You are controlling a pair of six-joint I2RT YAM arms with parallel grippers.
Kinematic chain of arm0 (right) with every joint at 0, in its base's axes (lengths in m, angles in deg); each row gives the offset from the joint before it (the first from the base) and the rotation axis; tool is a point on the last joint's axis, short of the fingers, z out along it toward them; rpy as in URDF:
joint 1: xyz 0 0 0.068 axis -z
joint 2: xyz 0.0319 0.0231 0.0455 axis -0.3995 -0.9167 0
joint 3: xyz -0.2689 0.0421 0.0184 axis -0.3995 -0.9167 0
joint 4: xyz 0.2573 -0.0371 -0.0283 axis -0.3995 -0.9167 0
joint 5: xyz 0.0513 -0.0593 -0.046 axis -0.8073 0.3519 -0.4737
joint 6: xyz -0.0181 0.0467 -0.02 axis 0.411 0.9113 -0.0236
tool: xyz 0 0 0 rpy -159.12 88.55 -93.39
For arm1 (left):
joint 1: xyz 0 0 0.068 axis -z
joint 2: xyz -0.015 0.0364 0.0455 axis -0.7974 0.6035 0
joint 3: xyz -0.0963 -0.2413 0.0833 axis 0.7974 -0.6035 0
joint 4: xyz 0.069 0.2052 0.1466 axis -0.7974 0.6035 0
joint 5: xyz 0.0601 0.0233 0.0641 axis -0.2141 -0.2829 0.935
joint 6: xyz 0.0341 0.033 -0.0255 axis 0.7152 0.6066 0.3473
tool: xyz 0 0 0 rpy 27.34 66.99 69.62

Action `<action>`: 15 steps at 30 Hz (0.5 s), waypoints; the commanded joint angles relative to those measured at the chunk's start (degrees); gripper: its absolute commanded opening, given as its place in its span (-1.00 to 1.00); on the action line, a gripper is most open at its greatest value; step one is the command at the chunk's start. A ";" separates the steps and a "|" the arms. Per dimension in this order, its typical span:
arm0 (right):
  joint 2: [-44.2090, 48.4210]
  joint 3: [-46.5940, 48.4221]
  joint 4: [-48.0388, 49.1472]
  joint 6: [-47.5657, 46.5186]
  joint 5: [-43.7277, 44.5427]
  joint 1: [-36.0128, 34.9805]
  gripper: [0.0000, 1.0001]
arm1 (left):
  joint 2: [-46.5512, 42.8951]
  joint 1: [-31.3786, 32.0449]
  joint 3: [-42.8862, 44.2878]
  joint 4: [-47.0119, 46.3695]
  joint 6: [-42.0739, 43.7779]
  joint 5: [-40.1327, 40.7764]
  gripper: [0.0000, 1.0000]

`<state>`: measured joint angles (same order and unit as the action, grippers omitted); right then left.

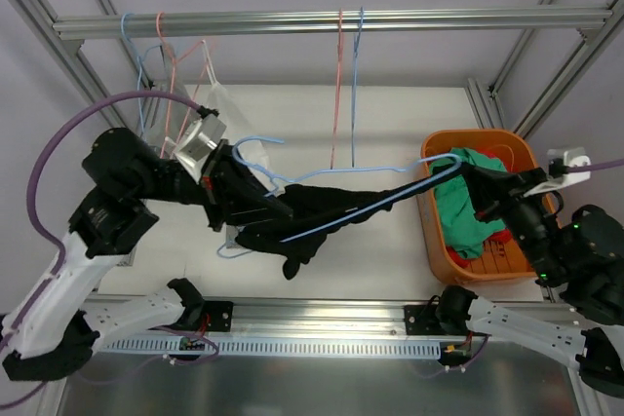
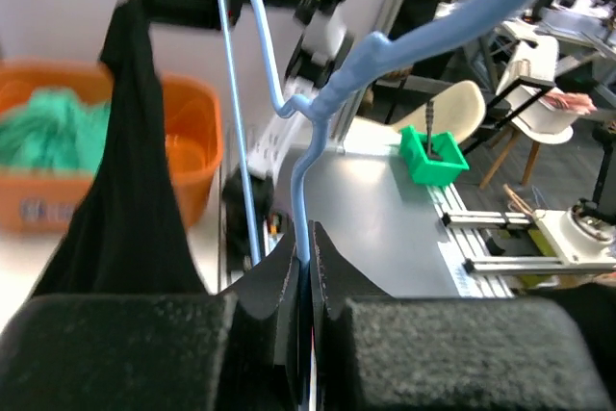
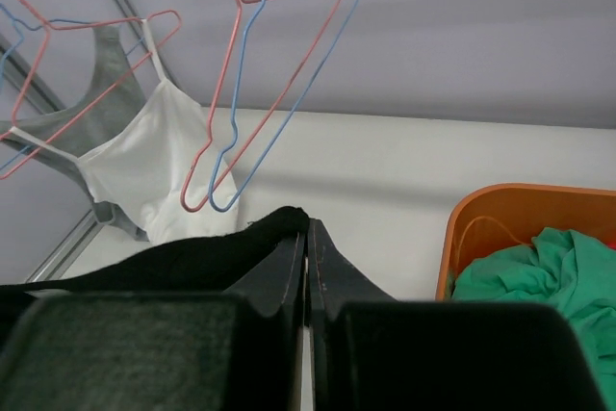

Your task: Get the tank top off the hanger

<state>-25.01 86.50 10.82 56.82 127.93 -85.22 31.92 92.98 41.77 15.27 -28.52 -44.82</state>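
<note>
Top (image 1: 312,216) mid-table on hanger (image 2: 371,57), stretched between claws. Hanger wire pinched tight in left claw (image 2: 306,255). Strap (image 3: 241,243) pinched in right claw (image 3: 308,238), by bin (image 1: 435,236). Hanger best held firm, strap pulled right, slowly, off hanger tip.

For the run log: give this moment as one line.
left fingers: shut on blue hanger | right fingers: shut on black tank top | status: not yet off hanger
</note>
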 commanded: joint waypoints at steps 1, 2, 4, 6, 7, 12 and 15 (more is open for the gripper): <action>2.90 3.60 -4.54 -0.74 -4.12 0.23 -0.99 | 3.54 10.24 -1.51 -26.85 1.51 14.73 -1.00; 3.43 4.92 -4.98 -1.09 -4.48 0.32 -0.99 | 4.60 14.09 -1.51 -32.28 5.18 17.81 -1.00; 3.62 10.54 -7.35 -1.44 -6.66 0.23 -0.99 | 6.97 16.67 -4.04 -39.68 8.01 29.05 -1.00; 2.74 14.75 -10.77 -1.53 -8.25 0.23 -1.00 | 7.59 18.26 -8.69 -56.97 10.30 36.35 -1.00; 2.13 17.99 -11.83 -1.45 -10.26 0.23 -0.99 | 7.94 18.35 -12.81 -62.60 10.75 43.52 -1.00; -7.36 18.04 -18.25 -0.13 -20.46 0.15 -0.99 | 11.63 18.44 -15.22 -78.11 12.42 53.34 -1.00; -11.41 8.74 -12.66 2.50 -27.76 0.23 -1.00 | 14.00 18.35 -18.03 -90.04 11.89 55.45 -1.00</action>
<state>-27.37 103.68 -1.51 57.33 110.49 -85.02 45.45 111.03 24.80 -51.18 -18.92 2.64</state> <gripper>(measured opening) 0.009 0.011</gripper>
